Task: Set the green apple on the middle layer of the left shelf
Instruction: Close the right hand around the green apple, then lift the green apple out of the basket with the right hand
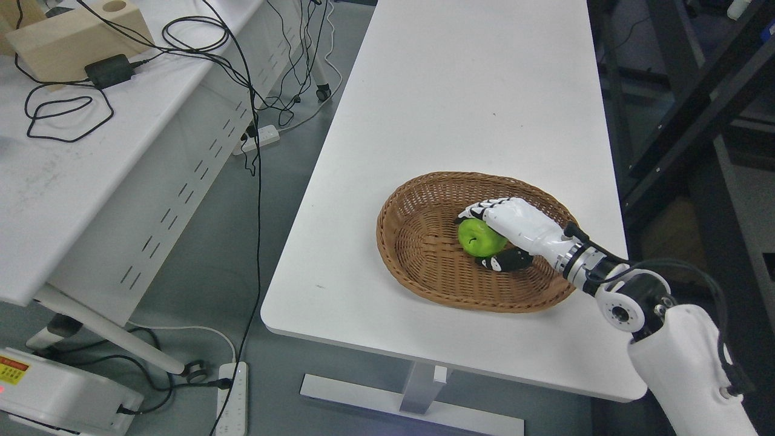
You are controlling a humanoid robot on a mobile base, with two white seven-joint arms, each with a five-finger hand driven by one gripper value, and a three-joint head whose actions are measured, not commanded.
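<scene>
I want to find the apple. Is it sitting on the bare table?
No, the green apple lies inside the wicker basket, with the right hand wrapped around it.

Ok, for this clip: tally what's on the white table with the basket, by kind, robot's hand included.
Wicker basket: 1
Green apple, inside the basket: 1
Right hand, fingers wrapped around the apple: 1
Total: 3, on the white table

One green apple (pixel 480 237), one basket (pixel 418 266), two tables (pixel 460 97).
</scene>
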